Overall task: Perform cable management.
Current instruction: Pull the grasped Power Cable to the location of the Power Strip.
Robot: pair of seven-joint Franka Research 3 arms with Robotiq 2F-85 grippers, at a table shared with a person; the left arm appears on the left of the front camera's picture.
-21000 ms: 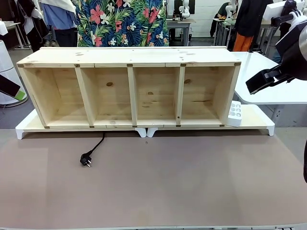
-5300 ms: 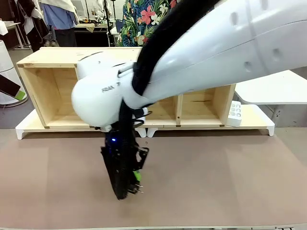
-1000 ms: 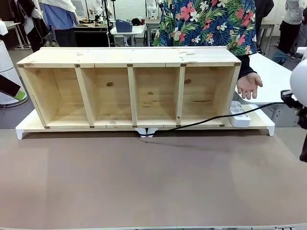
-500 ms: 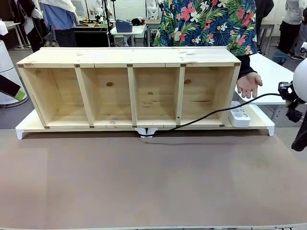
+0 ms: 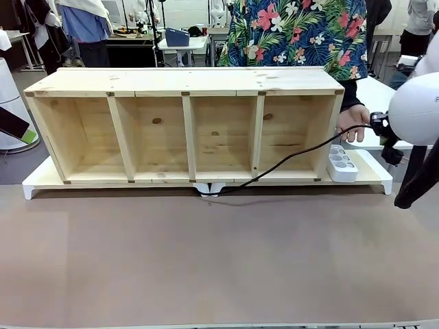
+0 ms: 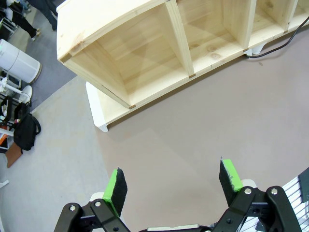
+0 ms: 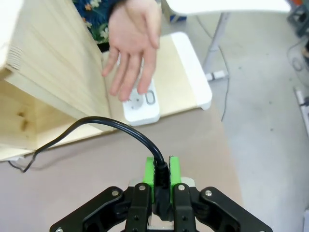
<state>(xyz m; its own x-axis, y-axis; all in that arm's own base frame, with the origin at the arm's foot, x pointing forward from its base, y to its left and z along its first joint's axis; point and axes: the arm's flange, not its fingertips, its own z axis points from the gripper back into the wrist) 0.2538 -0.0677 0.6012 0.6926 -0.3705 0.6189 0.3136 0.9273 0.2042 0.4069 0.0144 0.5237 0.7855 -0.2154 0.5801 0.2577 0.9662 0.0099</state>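
The right gripper (image 7: 161, 167) pinches the plug of the thin black power cable (image 7: 99, 119), whose cord trails left to the foot of the pale wooden shelf (image 5: 185, 81). The person's open palm (image 7: 133, 34) lies just ahead, far right; the spread left gripper (image 6: 171, 181) is well apart.

floor (image 6: 48, 125) grey | rear: white table (image 5: 185, 44) | right: white desk (image 5: 372, 92) | light even, indoor
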